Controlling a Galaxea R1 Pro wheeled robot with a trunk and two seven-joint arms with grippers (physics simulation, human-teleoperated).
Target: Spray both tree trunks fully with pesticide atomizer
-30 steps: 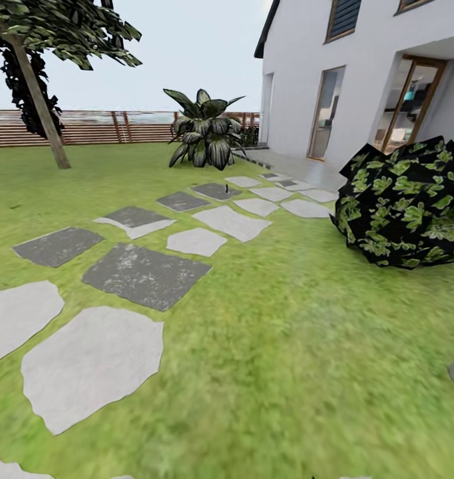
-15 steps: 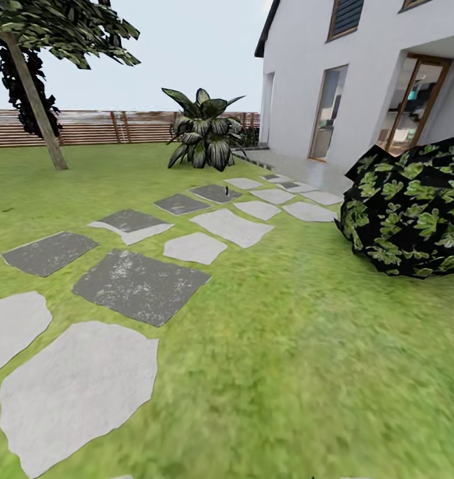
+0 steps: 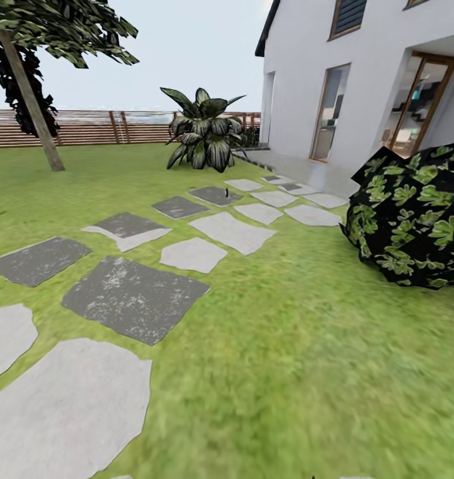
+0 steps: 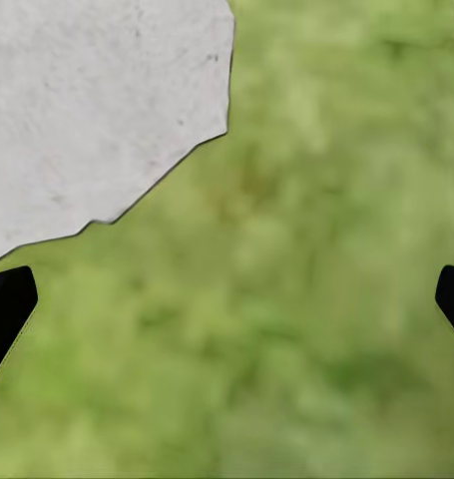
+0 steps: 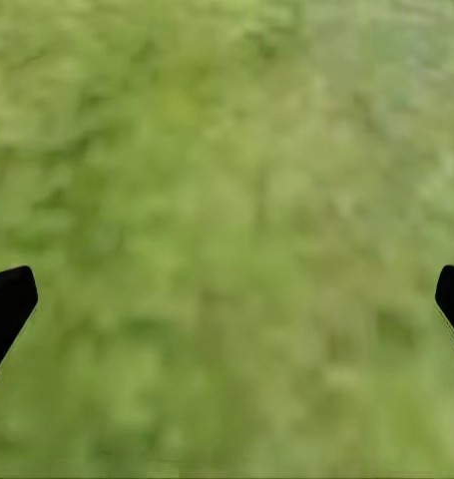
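Green lawn [image 3: 307,372], robot in transit.
Both grippers [image 4: 227,299] [image 5: 227,299] hang spread wide and empty, ready for the far, small atomizer [image 3: 226,197].

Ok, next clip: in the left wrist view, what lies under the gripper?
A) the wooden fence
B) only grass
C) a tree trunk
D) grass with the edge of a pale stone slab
D: the left gripper, fingers wide apart, hangs over blurry lawn, with a pale stone slab filling one corner of that view.
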